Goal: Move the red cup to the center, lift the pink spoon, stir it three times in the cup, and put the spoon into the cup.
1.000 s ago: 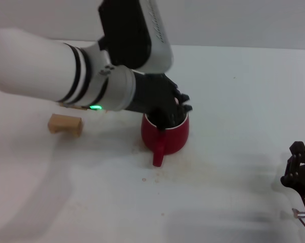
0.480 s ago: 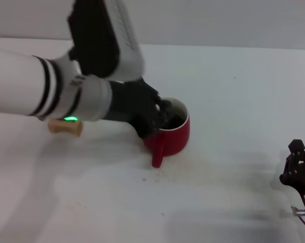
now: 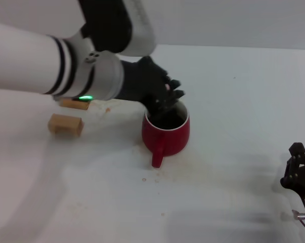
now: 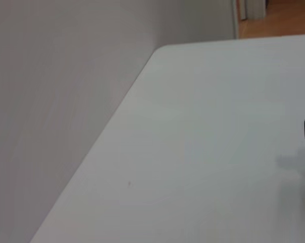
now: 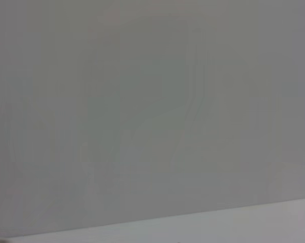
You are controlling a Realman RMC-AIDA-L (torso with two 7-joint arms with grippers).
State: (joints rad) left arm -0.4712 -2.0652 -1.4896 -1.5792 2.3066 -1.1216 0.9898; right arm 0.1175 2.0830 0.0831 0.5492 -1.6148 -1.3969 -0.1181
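Note:
The red cup [image 3: 167,132] stands near the middle of the white table, its handle toward the near edge and dark liquid inside. My left gripper [image 3: 166,99] hangs over the cup's far rim, its black fingers above the opening. A small pale pink patch of the pink spoon [image 3: 167,87] shows between the fingers; the rest of the spoon is hidden by the hand and the cup. My right gripper [image 3: 297,171] sits parked at the table's near right corner.
Left of the cup lie two tan wooden blocks: one [image 3: 65,125] in the open, the other [image 3: 75,104] partly under my left forearm. The table [image 3: 233,101] stretches right of the cup. Both wrist views show mostly wall and bare table.
My left gripper has circled from the cup's left rim back to its far side. The forearm rose and uncovered the second wooden block. The cup stayed in place.

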